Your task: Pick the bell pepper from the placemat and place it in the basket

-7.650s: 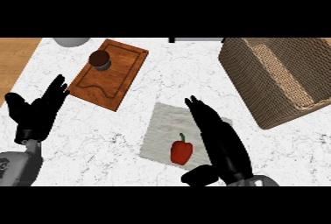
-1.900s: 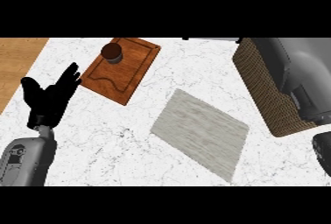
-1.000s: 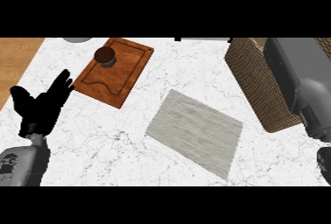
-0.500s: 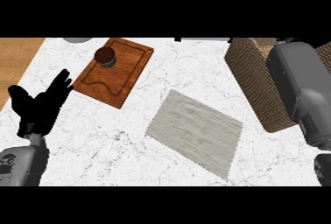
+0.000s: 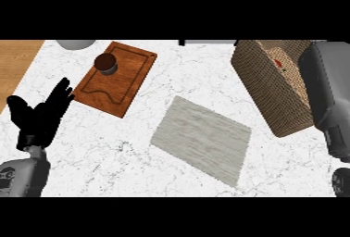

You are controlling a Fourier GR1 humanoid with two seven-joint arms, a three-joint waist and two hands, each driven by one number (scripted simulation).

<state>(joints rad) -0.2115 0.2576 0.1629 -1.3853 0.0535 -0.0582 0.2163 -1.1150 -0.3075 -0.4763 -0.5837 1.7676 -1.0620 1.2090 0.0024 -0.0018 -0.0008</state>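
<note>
Left hand [image 5: 40, 118] rested open, fingers straight, at counter's [image 5: 137, 162] left edge. Wooden board [image 5: 120, 83] with dark cup [image 5: 105, 62] toward far left corner. Grey placemat [image 5: 202, 139] mid-counter. Bell pepper [image 5: 278, 63] glimpsed inside basket [image 5: 270, 88] at right edge. Right hand's fingers hidden, cannot tell.

Bright, even light; shadows faint, no glare.

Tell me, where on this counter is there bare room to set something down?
The placemat lies bare mid-counter. Open marble runs between the cutting board and the basket, and along the near edge between the left hand and the placemat. It is crowded at the right: the grey right forearm overhangs the basket. The board's far end carries a small brown cup.
</note>
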